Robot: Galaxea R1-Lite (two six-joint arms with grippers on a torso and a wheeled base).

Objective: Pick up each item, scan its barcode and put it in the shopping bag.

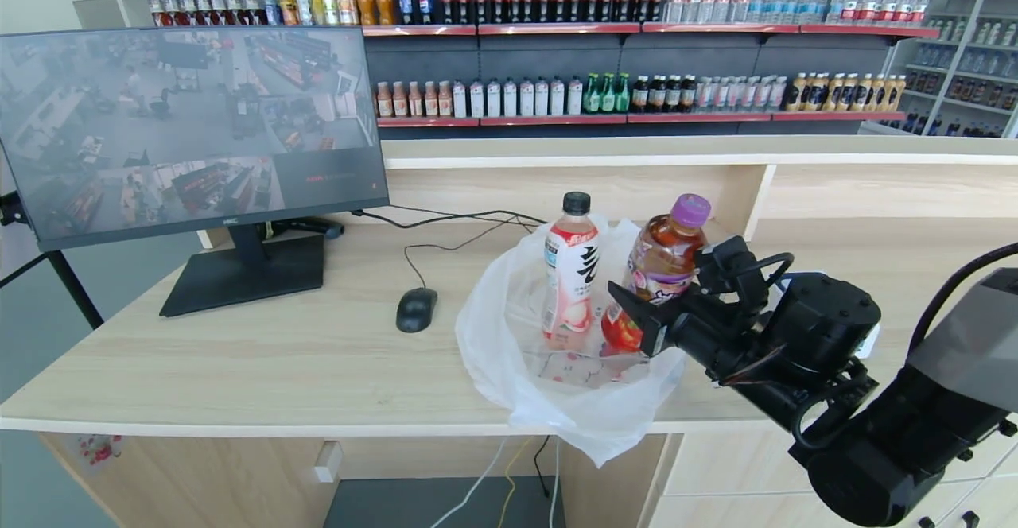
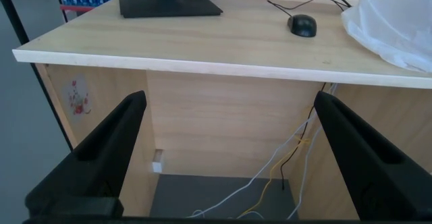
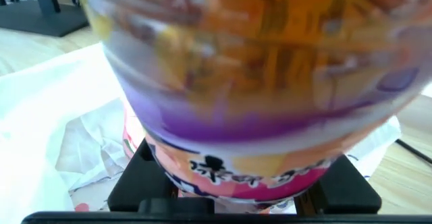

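A white plastic shopping bag (image 1: 509, 369) lies open on the wooden counter (image 1: 318, 353). Inside it stands a pink-and-white bottle with a black cap (image 1: 569, 273). Beside that, my right gripper (image 1: 648, 313) is shut on an amber tea bottle with a purple cap (image 1: 664, 269), held tilted over the bag's opening. That tea bottle (image 3: 263, 82) sits very close to the right wrist camera, with the bag (image 3: 61, 123) behind it. My left gripper (image 2: 229, 156) hangs open below the counter's front edge (image 2: 223, 65), with nothing between its fingers.
A monitor (image 1: 191, 122) on a black stand and a black mouse (image 1: 416, 309) with its cable sit left of the bag. A raised wooden ledge (image 1: 700, 150) runs behind the counter, and drink shelves (image 1: 636, 43) line the back wall. Cables (image 2: 283, 163) hang under the counter.
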